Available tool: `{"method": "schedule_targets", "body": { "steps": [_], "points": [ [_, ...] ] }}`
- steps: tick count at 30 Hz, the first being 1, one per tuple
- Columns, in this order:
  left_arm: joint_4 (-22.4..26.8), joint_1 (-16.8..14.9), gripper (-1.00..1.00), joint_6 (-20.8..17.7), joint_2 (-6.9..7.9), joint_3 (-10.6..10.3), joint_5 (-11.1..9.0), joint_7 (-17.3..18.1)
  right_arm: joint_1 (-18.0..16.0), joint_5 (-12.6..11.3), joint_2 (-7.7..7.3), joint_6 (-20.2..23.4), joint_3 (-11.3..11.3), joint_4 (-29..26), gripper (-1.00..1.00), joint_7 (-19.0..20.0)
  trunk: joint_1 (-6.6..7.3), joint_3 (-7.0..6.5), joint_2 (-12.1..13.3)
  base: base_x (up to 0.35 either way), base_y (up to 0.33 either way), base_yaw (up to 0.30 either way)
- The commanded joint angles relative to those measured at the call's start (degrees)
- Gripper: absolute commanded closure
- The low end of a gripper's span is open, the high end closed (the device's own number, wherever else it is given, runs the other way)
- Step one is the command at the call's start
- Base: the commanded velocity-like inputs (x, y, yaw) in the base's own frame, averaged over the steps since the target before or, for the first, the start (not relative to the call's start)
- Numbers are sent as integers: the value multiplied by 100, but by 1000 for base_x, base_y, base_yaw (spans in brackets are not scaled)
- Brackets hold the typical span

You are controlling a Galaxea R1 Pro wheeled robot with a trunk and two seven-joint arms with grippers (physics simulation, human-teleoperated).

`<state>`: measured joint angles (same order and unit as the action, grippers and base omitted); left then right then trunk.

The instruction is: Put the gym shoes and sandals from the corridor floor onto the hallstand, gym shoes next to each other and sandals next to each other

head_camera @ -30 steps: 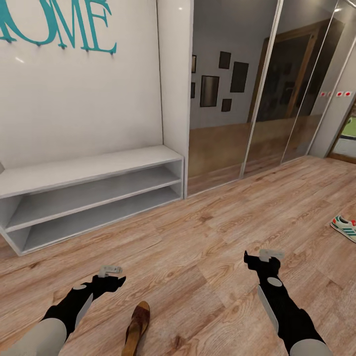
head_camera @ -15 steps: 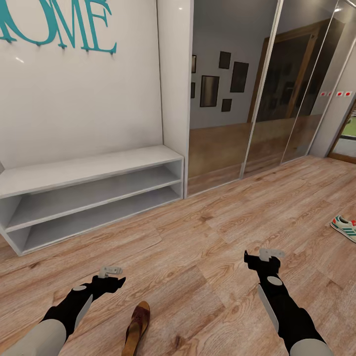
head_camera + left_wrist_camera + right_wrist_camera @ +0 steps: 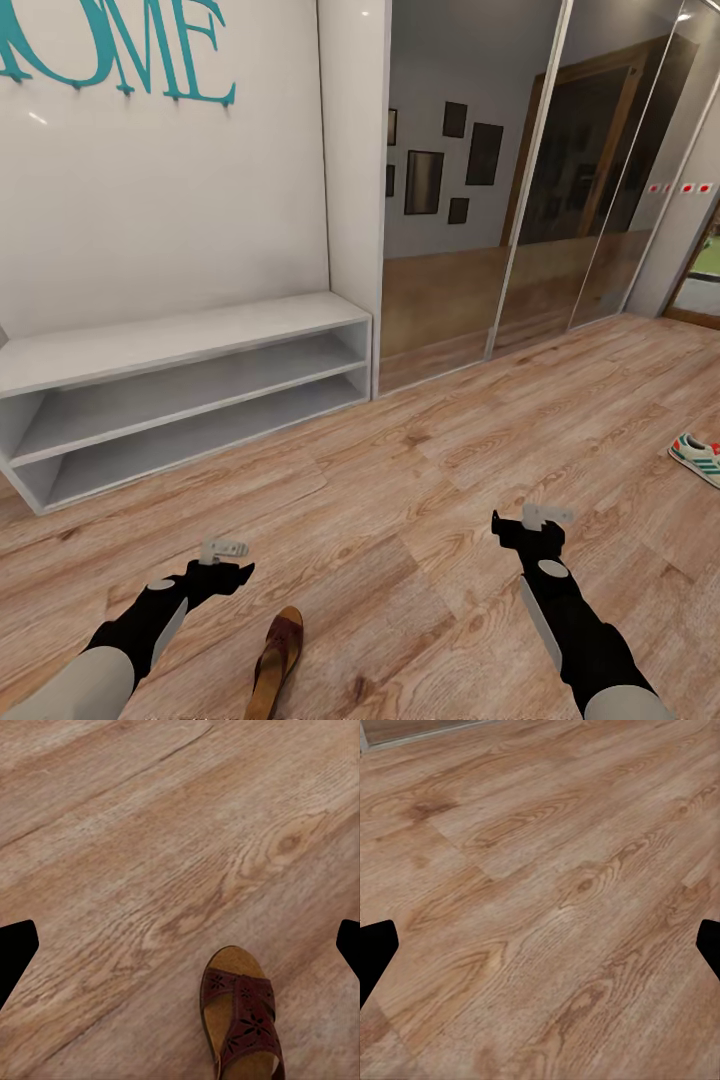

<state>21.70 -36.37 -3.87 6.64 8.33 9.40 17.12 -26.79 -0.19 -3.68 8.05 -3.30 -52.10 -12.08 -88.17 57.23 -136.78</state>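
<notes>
the corridor floor, wood-grain planks, spans the head view. the hallstand, a long low white unit with two shelf levels and a flat top, stands against the wall bearing teal letters, beside the mirrored wardrobe doors. relative to the hallstand: the left gripper hangs over the floor in front of it, fingers spread wide, grasping nothing; a brown sandal lies on the floor just beside that gripper, also seen in the left wrist view; the right gripper hovers well apart, likewise released; a gym shoe lies on the floor far from the hallstand
</notes>
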Motion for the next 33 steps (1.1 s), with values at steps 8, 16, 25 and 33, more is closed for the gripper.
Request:
{"method": "schedule_targets", "body": {
  "steps": [8,16,25,33],
  "points": [
    [-13,-2,-100,-17,-8,46,46,41,-2,-18,17,38,-15,-29,-100,-25,-175,206,-325,0,0,0],
    [-33,22,-100,134,-24,46,49,37,-2,-24,17,39,-21,-41,-100,-30,-351,420,-646,0,0,0],
    [-218,213,-100,825,-28,46,53,29,-2,-25,17,44,-29,-42,-100,-31,-374,700,-658,0,0,0],
    [-440,276,-100,1173,-24,46,60,28,-2,-24,17,45,-30,-18,-100,-31,-395,950,-668,0,0,0]
  ]
}}
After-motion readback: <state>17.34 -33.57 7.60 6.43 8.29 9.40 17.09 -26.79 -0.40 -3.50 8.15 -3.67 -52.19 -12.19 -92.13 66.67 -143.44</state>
